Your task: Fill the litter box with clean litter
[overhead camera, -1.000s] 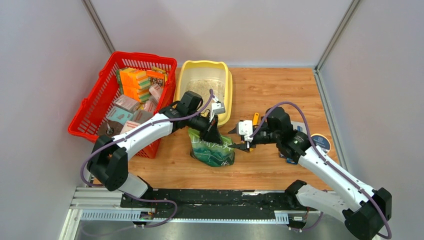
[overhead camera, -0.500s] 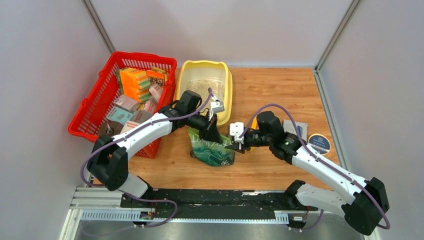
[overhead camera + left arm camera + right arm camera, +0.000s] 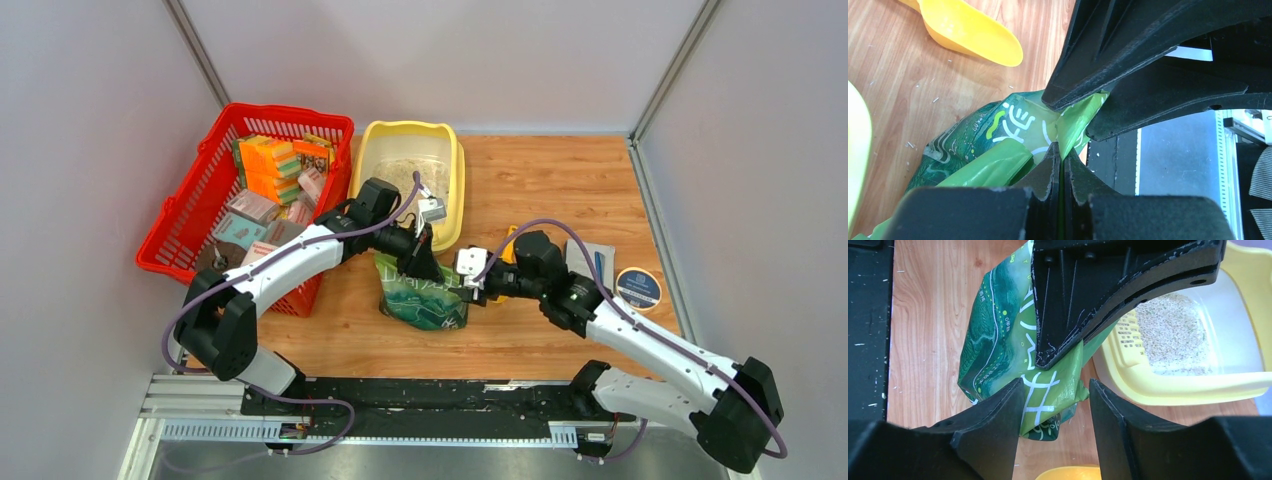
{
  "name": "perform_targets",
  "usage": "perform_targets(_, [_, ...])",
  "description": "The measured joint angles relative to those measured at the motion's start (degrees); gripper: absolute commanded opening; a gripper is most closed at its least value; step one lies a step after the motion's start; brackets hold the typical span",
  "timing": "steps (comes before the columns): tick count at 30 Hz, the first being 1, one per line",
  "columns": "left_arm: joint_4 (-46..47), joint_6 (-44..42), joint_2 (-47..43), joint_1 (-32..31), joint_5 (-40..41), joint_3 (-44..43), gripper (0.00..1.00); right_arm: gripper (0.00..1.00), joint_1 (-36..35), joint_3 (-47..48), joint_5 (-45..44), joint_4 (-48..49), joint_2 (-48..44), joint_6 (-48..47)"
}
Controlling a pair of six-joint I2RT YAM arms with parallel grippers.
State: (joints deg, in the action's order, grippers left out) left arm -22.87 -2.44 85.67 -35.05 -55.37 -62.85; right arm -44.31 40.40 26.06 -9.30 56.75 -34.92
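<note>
Litter box (image 3: 457,190) sits at table rear-centre, beside red basket (image 3: 185,215), w/ a thin layer of clean litter (image 3: 1168,335) inside. Green pouch (image 3: 425,305) stands just in front. L gripper (image 3: 1060,150) is clamped tight on pouch top. R gripper (image 3: 1055,390) is spread apart, holding nothing, near pouch.

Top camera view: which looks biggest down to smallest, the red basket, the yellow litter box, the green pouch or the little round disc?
1. red basket, clearly largest
2. litter box
3. green pouch, partly hidden by the arms
4. round disc, smallest
</note>
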Motion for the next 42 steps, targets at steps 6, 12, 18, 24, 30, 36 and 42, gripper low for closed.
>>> perform_targets(6, [0.15,0.85,0.17,0.13,-0.28,0.0,0.03,0.56,-1.31,-0.5,-1.2,1.51,-2.36,-2.43])
perform_targets(12, [0.17,1.11,0.44,0.24,-0.72,0.0,0.02,0.51,-2.82,-0.5,-1.07,2.36,-3.65,-4.46])
perform_targets(18, [0.17,1.27,0.5,0.28,-0.85,0.0,0.02,0.46,-2.89,-0.5,-1.16,2.03,-2.67,-5.01])
perform_targets(24, [0.17,1.27,0.5,0.33,-0.9,0.0,0.02,0.39,-2.89,-0.72,-2.25,1.77,-1.92,-4.85])
perform_targets(30, [0.26,1.53,0.72,0.59,-1.18,0.0,0.02,0.34,-2.89,-0.72,-2.89,1.44,-1.55,-4.15])
perform_targets(36, [0.37,1.75,0.76,0.72,-1.29,0.0,0.02,0.33,-2.93,-0.72,-3.91,1.42,-1.42,-4.0])
perform_targets(42, [0.39,1.73,0.76,1.07,-1.33,0.0,0.02,0.33,-3.19,-0.42,-5.9,1.81,-0.35,-1.88])
